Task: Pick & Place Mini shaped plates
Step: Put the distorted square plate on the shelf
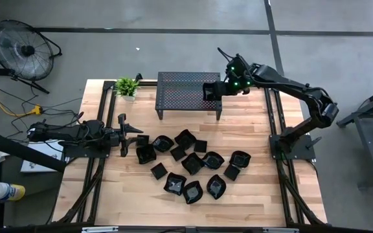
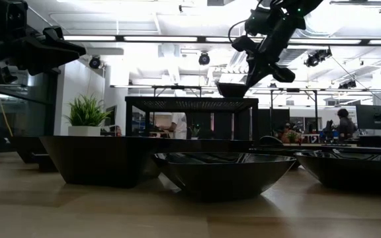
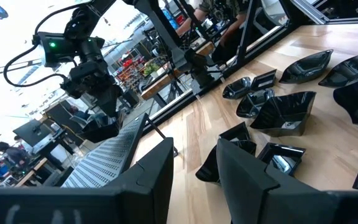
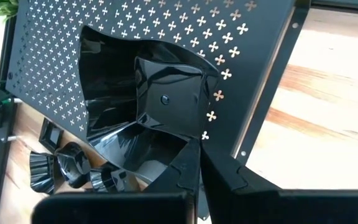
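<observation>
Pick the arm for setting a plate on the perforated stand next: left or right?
Right. Its gripper already holds a mini plate over the stand. The left gripper holds nothing, beside the plates left on the table.

The small plates [image 1: 193,163] are glossy black, with pale reflections on their inner faces. The square plate [image 4: 166,99] just ahead of the right gripper's [image 4: 199,163] jaws is the same shiny black. Beneath it the metal stand [image 1: 180,90] is matt black, punched all over with rows of small cross-shaped holes that show light. The table [image 1: 264,200] is pale wood with fine lengthwise grain. Both grippers are dark; the left gripper [image 1: 125,134] is black. The potted plant [image 1: 127,86] is bright green.
</observation>
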